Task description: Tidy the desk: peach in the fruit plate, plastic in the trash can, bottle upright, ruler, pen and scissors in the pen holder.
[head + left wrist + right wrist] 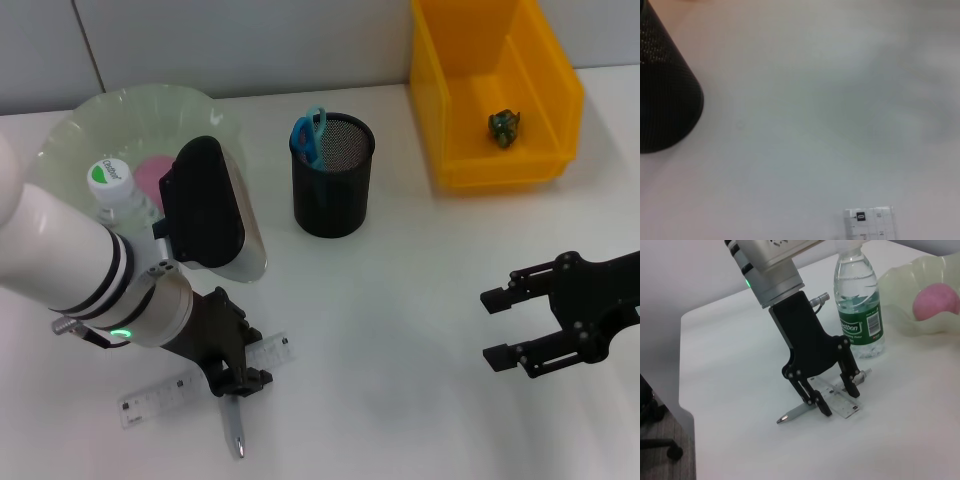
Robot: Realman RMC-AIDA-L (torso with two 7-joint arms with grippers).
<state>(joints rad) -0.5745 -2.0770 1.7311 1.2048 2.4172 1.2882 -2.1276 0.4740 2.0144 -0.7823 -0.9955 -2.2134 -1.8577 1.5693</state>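
Desk (400,300): wide bare room is seen at its centre; the near edge lies close behind the pen, so little room is left there.
Left gripper (240,385): lowered at 7 o'clock of the pen holder (333,175), its fingers spread narrowly astride the ruler, tips at the surface, nothing gripped yet.
Right gripper (500,328): kept wide open and empty, at 4 o'clock.
Ruler (200,385): thin, stiff, probably slippery; it lies across and over the pen.
Pen (805,407): light, smooth, apt to roll; the middle of its barrel is judged the best hold.
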